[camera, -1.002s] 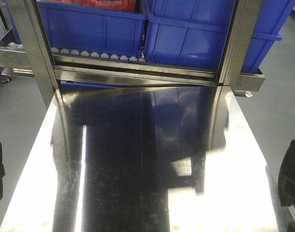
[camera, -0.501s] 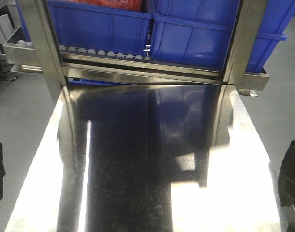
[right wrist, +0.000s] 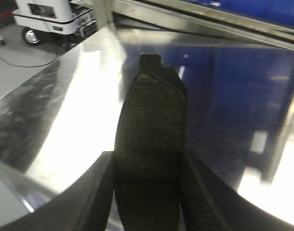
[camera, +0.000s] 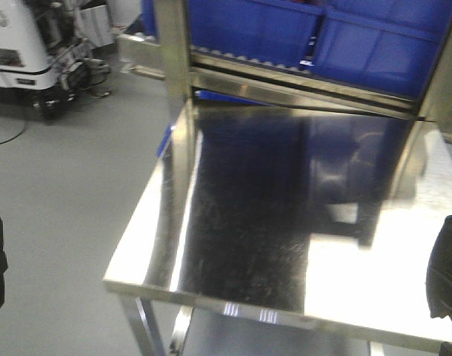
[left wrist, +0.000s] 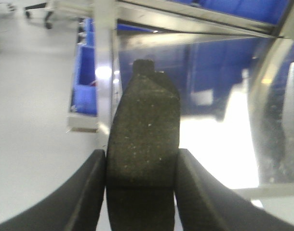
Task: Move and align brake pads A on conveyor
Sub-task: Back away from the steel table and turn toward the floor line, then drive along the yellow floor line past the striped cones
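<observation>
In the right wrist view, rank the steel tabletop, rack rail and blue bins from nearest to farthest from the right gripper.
1. steel tabletop: just below and ahead.
2. rack rail: along the table's far edge.
3. blue bins: behind the rail, top right.

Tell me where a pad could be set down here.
The steel tabletop looks bare from its near edge up to the roller rack; the blue bins crowd only that far side. Open grey floor lies left of it.
</observation>
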You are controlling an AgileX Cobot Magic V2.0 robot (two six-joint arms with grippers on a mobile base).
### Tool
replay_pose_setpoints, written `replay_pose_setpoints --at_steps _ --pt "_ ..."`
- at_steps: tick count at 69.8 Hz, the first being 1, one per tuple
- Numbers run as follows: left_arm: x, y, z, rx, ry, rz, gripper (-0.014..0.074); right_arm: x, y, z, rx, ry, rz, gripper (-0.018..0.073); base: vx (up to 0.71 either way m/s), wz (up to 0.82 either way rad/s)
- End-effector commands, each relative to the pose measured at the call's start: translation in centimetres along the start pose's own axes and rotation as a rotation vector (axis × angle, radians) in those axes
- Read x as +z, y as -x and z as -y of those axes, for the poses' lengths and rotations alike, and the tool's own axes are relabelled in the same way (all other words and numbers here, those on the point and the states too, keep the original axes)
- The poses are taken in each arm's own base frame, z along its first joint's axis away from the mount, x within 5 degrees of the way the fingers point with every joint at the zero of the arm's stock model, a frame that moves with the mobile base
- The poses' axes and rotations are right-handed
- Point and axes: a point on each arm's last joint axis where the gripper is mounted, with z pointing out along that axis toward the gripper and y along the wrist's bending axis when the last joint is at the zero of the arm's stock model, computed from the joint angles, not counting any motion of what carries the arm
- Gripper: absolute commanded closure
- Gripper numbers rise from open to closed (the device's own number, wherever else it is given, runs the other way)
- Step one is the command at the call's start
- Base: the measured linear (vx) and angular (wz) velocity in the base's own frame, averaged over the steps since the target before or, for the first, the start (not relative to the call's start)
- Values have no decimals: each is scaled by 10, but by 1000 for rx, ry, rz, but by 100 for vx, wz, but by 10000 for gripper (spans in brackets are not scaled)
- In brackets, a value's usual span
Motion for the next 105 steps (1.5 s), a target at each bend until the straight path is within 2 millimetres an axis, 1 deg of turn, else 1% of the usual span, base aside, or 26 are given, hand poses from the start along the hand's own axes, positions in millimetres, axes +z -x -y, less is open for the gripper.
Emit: replay_pose_setpoints --at_steps 1,29,57,105 --pt "-3 17 3 0 -28 118 540 -4 19 -1 -15 4 128 535 -22 49" --pt "-3 17 3 0 -28 118 540 -4 19 -1 -15 4 127 535 -14 55" --pt "-3 17 3 0 -28 118 540 -4 19 -1 -15 4 127 535 -5 70" --pt "-3 17 3 0 -28 118 540 -4 19 -1 -15 4 127 535 14 68"
